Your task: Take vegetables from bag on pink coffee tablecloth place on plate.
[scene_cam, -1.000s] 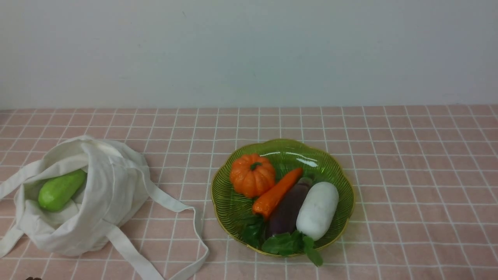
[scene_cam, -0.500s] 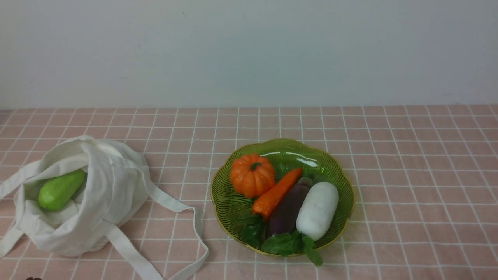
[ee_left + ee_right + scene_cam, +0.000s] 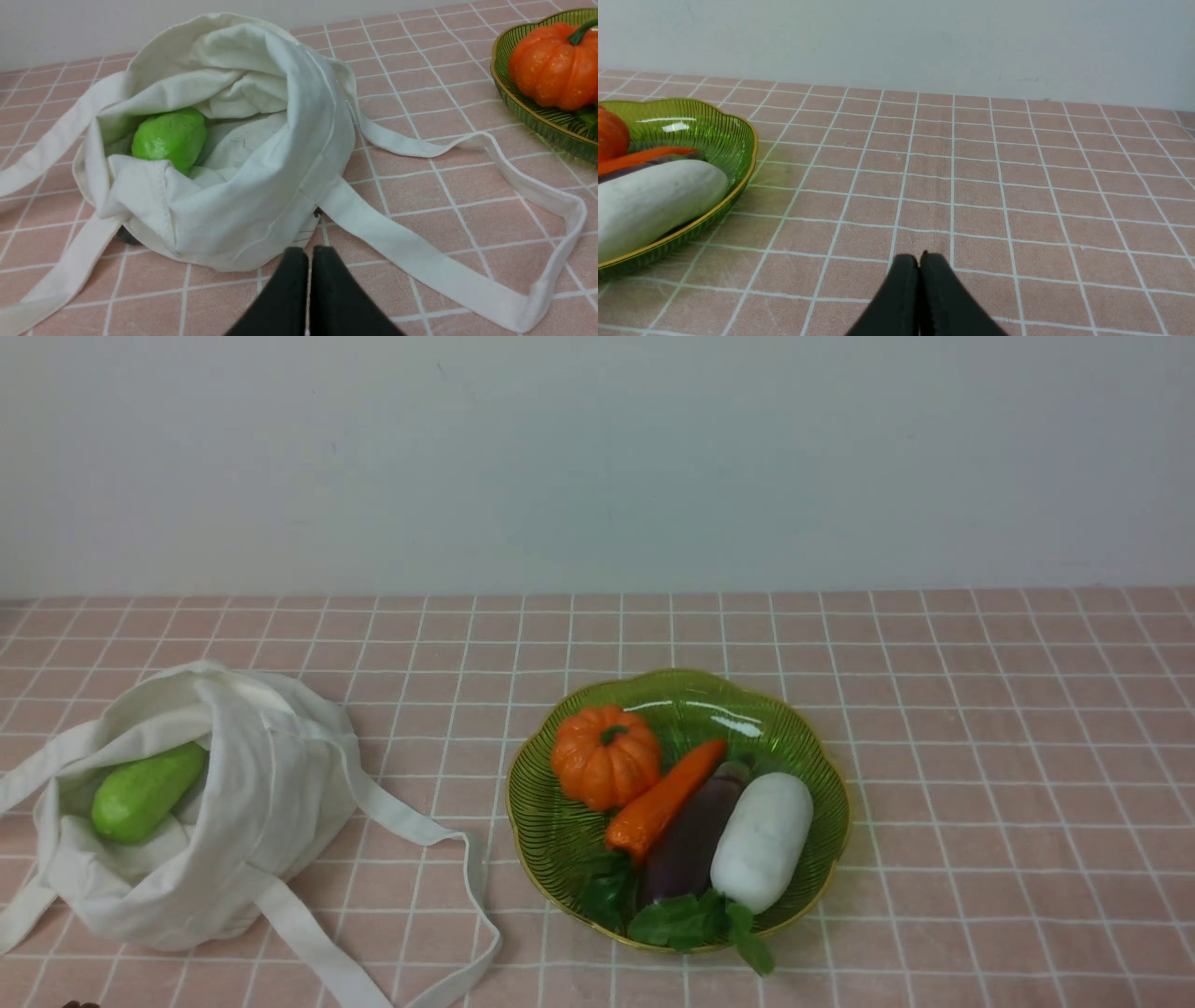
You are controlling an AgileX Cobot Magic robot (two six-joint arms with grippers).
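1. Presently my left gripper (image 3: 309, 254) is closed with nothing between its fingertips, on the near side of the bag; my right gripper (image 3: 920, 261) is closed and empty too, over the cloth to the right of the plate.
2. Just beyond the left one, the bag (image 3: 280, 803) slumps on the left of the pink tablecloth (image 3: 980, 784), its mouth gaping, with the green gourd (image 3: 149, 791) inside.
3. Farther right sits the plate (image 3: 677, 683), holding the pumpkin (image 3: 605, 758), carrot (image 3: 665, 803), eggplant (image 3: 693, 835) and radish (image 3: 761, 840).
4. I judge myself between picks, most vegetables delivered and the gourd next.
5. For that, I'd open the left gripper, go in through the mouth clear of the folds, grip the gourd, lift, then carry it right to the plate.
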